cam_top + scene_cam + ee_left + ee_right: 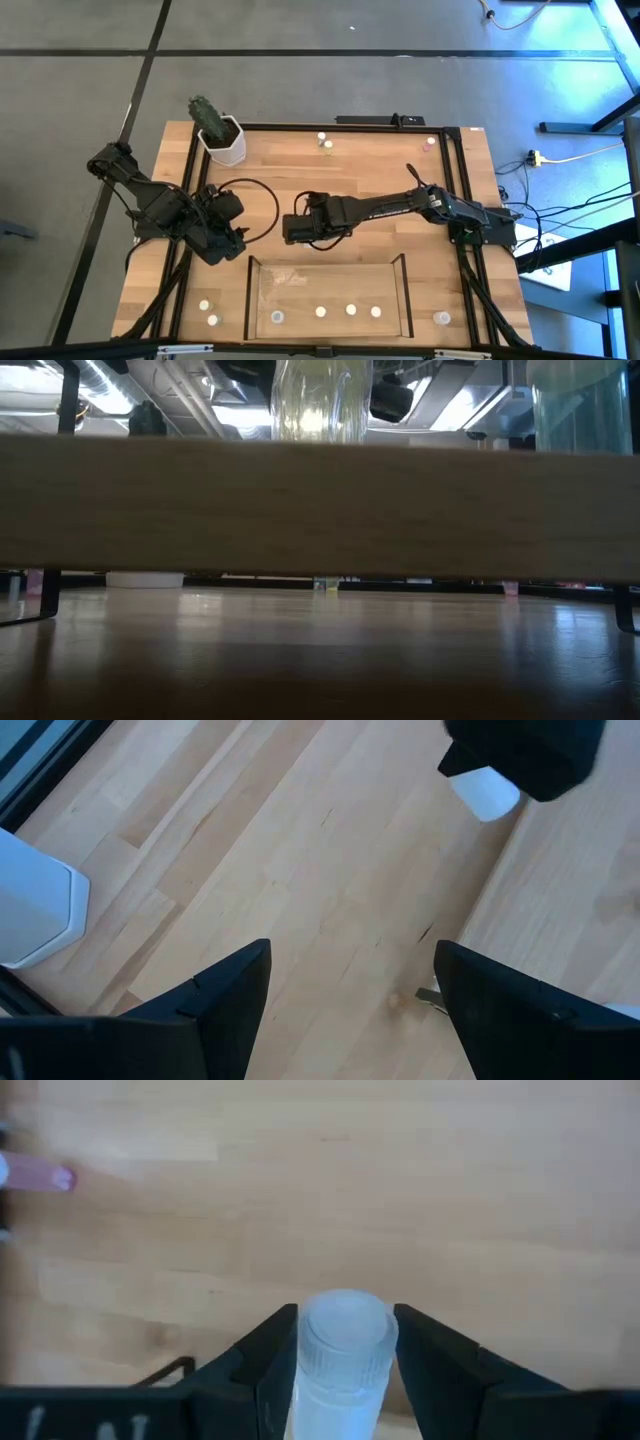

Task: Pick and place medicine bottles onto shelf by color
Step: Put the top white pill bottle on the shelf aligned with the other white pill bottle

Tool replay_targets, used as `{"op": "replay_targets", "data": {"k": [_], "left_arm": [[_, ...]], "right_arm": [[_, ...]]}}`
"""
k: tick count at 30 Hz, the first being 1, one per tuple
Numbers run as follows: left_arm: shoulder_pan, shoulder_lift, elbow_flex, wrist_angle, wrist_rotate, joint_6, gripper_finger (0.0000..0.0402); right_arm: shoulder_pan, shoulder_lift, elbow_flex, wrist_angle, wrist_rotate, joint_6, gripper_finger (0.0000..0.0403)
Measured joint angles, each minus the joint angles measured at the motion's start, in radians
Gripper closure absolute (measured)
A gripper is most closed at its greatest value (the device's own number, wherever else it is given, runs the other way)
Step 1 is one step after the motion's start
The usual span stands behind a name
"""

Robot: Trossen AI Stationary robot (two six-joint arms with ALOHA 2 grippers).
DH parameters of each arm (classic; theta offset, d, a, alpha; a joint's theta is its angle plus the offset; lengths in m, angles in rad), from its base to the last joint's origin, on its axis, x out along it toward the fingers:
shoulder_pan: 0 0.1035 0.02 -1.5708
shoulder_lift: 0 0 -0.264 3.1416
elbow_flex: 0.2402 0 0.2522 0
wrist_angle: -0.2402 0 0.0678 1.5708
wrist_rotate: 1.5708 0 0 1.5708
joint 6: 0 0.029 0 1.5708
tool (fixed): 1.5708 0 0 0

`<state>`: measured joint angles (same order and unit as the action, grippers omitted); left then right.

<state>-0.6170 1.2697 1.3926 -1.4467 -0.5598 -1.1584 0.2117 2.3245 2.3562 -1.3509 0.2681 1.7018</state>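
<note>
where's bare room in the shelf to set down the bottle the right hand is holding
The shelf holds four bottles in a row along its near wall; its far half, just below the right hand and its bottle, is bare wood. The table's middle is crowded by both arms, with the left hand open close by.

right gripper (345, 1370) | fingers clamped on white-capped clear bottle (343, 1355) | pink bottle (38, 1176) standing well apart | wooden tabletop (400, 1180) beneath
</note>
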Motion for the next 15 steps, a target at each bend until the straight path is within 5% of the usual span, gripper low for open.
{"op": "replay_targets", "data": {"k": [5,15], "left_arm": [[0.000,0.000,0.000,0.000,0.000,0.000,0.0127],[0.000,0.000,0.000,0.000,0.000,0.000,0.0127]], "right_arm": [[0.012,0.000,0.000,-0.003,0.073,-0.061,0.0238],[0.098,0.000,0.000,0.008,0.412,-0.099,0.0238]]}}
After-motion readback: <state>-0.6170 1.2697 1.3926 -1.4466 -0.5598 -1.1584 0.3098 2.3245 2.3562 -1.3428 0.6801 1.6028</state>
